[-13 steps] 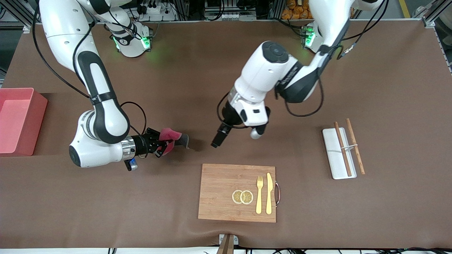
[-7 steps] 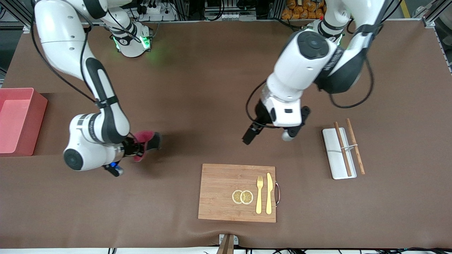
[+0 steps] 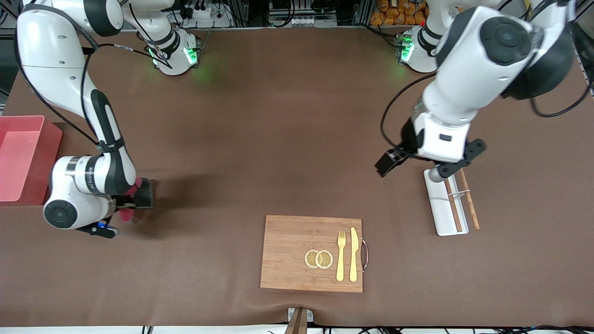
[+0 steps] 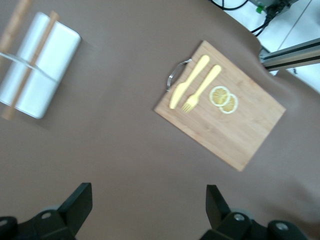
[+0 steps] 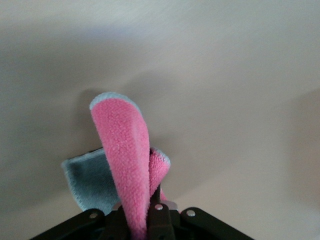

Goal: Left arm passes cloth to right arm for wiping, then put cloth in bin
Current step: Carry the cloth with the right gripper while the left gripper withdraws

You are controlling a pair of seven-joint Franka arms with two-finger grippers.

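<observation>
My right gripper [image 3: 130, 204] is shut on the cloth [image 3: 144, 197], whose pink side and grey-blue reverse show beside the wrist. It hangs low over the table, close beside the salmon-pink bin [image 3: 52, 153] at the right arm's end of the table. In the right wrist view the cloth [image 5: 122, 145] stands folded between the closed fingers [image 5: 159, 215], pink with a pale grey-blue reverse. My left gripper [image 3: 441, 162] is open and empty, high over the table at the white tray's end. In the left wrist view its gripper [image 4: 147, 200] has its fingers spread wide.
A wooden cutting board [image 3: 287, 250] with two lemon slices, a yellow fork and a knife lies near the front edge; it also shows in the left wrist view [image 4: 245, 135]. A flat white tray [image 3: 438, 204] with chopsticks lies toward the left arm's end.
My right arm has carried the cloth away from the table's middle toward the bin. My left arm has pulled back, open and empty, toward the white tray.
</observation>
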